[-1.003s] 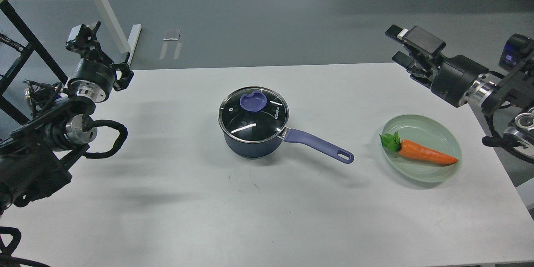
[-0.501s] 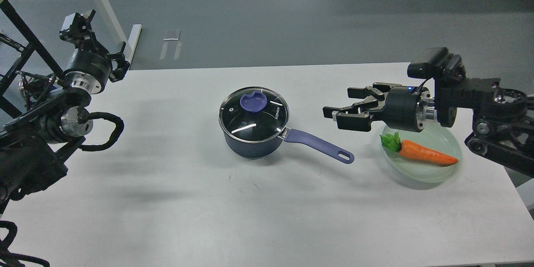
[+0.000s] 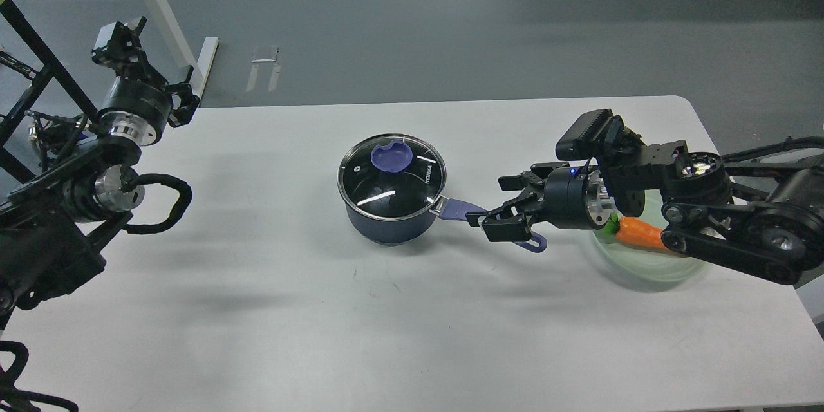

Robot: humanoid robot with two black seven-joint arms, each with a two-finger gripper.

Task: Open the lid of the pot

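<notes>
On table, lidded pot (image 3: 391, 196), handle (image 3: 473, 216) pointing right, right pincer (image 3: 499, 203) spread over it.

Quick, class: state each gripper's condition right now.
Left gripper: open, holding nothing visible.
Right gripper: open, holding nothing, over the pot handle.

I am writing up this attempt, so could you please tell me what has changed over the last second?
The right tool swung down from the table's far right edge and leftward; it now sits open over the pot's handle, gripping nothing. Its arm now hides much of the carrot and plate. The left tool shifted slightly. The pot, with its lid on, stayed put.
</notes>
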